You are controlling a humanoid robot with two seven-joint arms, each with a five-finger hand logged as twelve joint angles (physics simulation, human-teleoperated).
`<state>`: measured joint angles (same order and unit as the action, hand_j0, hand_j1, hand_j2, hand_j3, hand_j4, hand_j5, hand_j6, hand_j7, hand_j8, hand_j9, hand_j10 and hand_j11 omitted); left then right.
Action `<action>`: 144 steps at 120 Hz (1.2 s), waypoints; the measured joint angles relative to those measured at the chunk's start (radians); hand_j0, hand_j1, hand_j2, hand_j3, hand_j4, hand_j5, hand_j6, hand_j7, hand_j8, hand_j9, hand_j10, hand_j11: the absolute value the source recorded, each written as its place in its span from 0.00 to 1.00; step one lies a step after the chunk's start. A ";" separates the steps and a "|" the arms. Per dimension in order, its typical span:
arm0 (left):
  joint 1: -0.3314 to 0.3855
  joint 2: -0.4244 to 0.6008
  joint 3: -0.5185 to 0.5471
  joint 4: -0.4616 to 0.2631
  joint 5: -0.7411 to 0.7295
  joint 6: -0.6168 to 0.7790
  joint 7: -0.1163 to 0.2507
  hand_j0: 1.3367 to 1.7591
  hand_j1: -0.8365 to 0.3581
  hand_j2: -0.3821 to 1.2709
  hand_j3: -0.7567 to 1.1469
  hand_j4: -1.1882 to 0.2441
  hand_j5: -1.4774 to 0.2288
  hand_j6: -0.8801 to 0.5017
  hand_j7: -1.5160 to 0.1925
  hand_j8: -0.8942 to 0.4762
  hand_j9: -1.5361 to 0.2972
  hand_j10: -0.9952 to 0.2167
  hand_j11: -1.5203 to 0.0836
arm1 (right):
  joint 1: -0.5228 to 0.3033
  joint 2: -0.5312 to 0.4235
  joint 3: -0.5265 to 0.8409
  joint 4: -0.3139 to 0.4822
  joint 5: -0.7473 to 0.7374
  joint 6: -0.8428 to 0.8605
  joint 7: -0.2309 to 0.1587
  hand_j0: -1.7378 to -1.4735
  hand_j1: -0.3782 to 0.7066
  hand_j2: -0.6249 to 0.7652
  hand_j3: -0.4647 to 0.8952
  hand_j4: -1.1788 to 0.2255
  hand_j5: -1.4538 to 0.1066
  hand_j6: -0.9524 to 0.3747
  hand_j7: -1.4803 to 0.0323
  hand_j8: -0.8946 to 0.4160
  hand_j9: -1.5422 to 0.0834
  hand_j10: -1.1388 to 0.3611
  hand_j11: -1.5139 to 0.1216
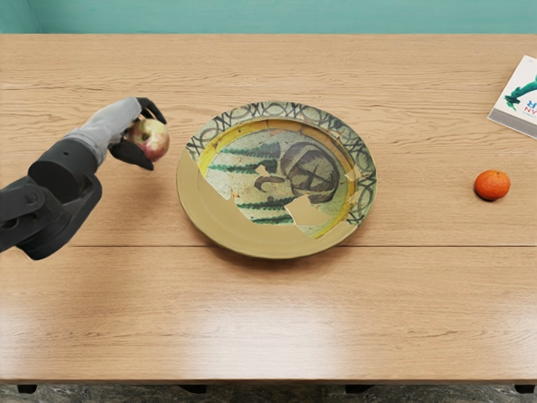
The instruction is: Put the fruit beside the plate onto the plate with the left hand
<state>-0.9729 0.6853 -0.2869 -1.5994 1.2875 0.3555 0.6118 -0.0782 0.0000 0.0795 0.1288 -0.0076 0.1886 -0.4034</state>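
Head view showed the apple (152, 138) gripped in the left hand (126, 134), dark fingers (132, 154) curled closed around it, just left of the patterned plate (210, 222). An orange (492, 185) lay well apart on the table (252, 319), near a book (518, 96).

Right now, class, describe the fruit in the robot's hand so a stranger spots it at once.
Find the big patterned central plate. Just off its left rim, the left hand grips an apple. It is red and yellow, unlike the plain orange fruit lying alone far right.
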 joint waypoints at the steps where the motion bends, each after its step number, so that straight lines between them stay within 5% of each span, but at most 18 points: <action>1: -0.002 -0.005 -0.004 0.001 0.000 0.000 0.000 0.75 0.50 0.41 0.40 0.56 0.37 0.43 0.39 0.40 0.38 0.30 0.42 | 0.000 0.000 0.000 0.000 0.000 0.000 0.000 0.30 0.03 0.45 0.34 0.84 0.93 0.72 0.98 0.68 0.95 0.76 0.93; 19: -0.016 -0.119 -0.058 0.013 -0.001 -0.001 0.000 0.75 0.52 0.36 0.40 0.56 0.36 0.43 0.39 0.40 0.37 0.30 0.42 | 0.000 0.000 0.000 0.000 0.000 0.000 0.000 0.30 0.03 0.45 0.34 0.84 0.93 0.72 0.98 0.68 0.95 0.76 0.93; 64: -0.023 -0.368 -0.056 0.137 -0.005 -0.009 -0.001 0.75 0.50 0.41 0.40 0.57 0.36 0.43 0.39 0.41 0.38 0.29 0.42 | 0.000 0.000 0.000 -0.003 0.001 0.000 0.000 0.30 0.03 0.45 0.34 0.84 0.93 0.72 0.98 0.68 0.95 0.76 0.93; 108: 0.007 -0.387 -0.014 0.193 -0.001 -0.008 -0.001 0.75 0.51 0.42 0.40 0.54 0.38 0.42 0.41 0.40 0.40 0.33 0.45 | -0.001 0.000 -0.001 -0.005 0.001 0.000 0.000 0.30 0.03 0.45 0.34 0.84 0.93 0.72 0.98 0.68 0.95 0.76 0.93; 120: 0.007 -0.386 -0.008 0.195 0.001 -0.005 -0.001 0.76 0.55 0.38 0.40 0.55 0.45 0.40 0.47 0.39 0.46 0.39 0.51 | -0.001 0.000 -0.001 -0.005 0.001 0.000 0.000 0.30 0.03 0.45 0.34 0.84 0.93 0.72 0.98 0.68 0.95 0.76 0.93; 144: 0.009 -0.369 -0.012 0.179 0.002 -0.001 -0.001 0.76 0.81 0.29 0.40 0.71 0.69 0.53 0.72 0.54 0.68 0.64 0.77 | -0.002 0.000 -0.001 -0.005 0.002 0.000 0.000 0.30 0.03 0.45 0.34 0.84 0.93 0.72 0.98 0.68 0.95 0.76 0.93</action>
<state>-0.9636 0.3162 -0.2994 -1.4204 1.2898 0.3542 0.6109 -0.0798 0.0000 0.0787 0.1243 -0.0061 0.1887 -0.4034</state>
